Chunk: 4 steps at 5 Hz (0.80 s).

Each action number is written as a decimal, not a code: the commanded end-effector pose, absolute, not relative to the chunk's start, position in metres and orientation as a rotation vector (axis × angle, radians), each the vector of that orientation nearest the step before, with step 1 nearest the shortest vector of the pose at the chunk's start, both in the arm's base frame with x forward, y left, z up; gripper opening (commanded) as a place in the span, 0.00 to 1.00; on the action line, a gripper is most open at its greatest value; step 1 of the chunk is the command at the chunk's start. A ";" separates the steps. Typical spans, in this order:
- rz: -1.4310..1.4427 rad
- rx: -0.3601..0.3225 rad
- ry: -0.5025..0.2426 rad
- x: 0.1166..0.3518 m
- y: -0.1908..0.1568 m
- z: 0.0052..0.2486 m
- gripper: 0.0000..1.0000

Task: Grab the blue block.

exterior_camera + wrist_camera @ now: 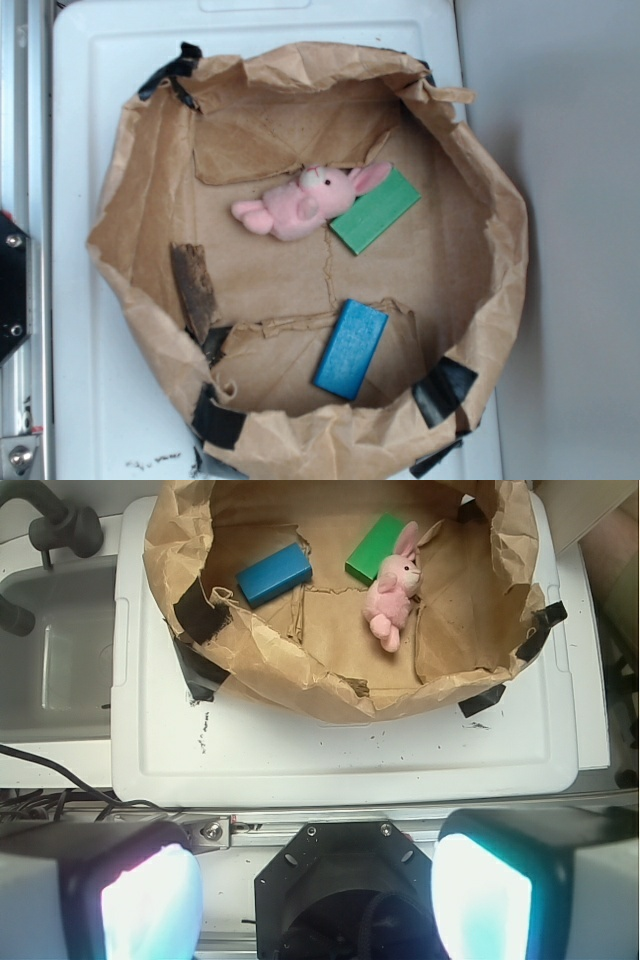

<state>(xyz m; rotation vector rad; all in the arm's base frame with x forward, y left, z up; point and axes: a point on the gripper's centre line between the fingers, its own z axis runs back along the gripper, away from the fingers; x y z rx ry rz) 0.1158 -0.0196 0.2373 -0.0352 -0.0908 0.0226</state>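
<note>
Two blurred, pale-glowing fingers (150, 905) of the end effector (315, 905) fill the bottom of the wrist view, spread wide with nothing between them, a black mount showing in the gap. Only this view shows the end effector; it hangs well short of the paper bag (300, 675), above the near edge of the white surface (340, 755), looking down and forward. It also shows a grey sink (50, 650) with a dark tap at the left, which the overhead view cuts off. From overhead, the bag's rolled-down wall forms a ring taped with black strips, and a brown scrap (193, 290) lies inside at the left; the wrist view hides that scrap behind the bag's near wall. The blue block (350, 349) lies flat on the bag floor near the lower rim, tilted, well apart from the pink bunny (300, 203) and the green block (375, 211), which touch each other. The arm itself is out of sight overhead.
</note>
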 end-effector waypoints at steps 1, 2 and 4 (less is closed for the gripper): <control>0.023 -0.035 -0.091 0.116 -0.020 0.237 1.00; 0.162 -0.027 -0.035 0.166 -0.041 0.229 1.00; 0.409 -0.091 -0.175 0.238 -0.035 0.215 1.00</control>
